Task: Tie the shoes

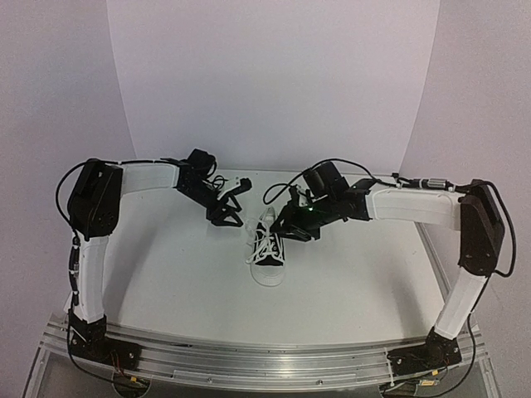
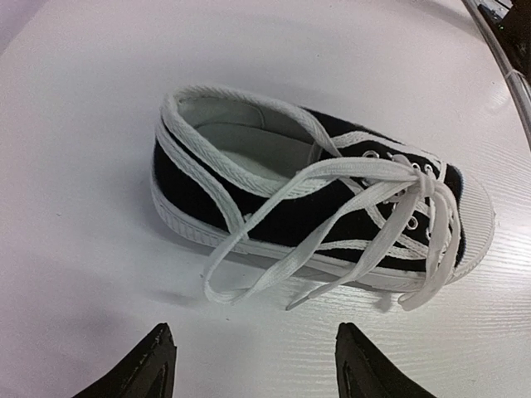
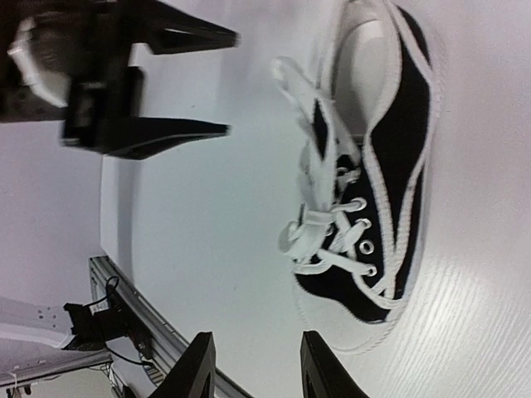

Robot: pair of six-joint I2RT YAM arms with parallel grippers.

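The small black sneaker with white toe cap and sole lies mid-table, toe toward the near edge. In the left wrist view the shoe has its white laces crossed over the tongue, with a loose loop and a free tip resting on the table in front of it. It also shows in the right wrist view. My left gripper is open and empty, just left of the shoe. My right gripper is open and empty, hovering at the shoe's heel end.
The white table spreads round the shoe. A metal rail runs along the near edge. A curved white backdrop stands behind. The left gripper's black fingers show in the right wrist view.
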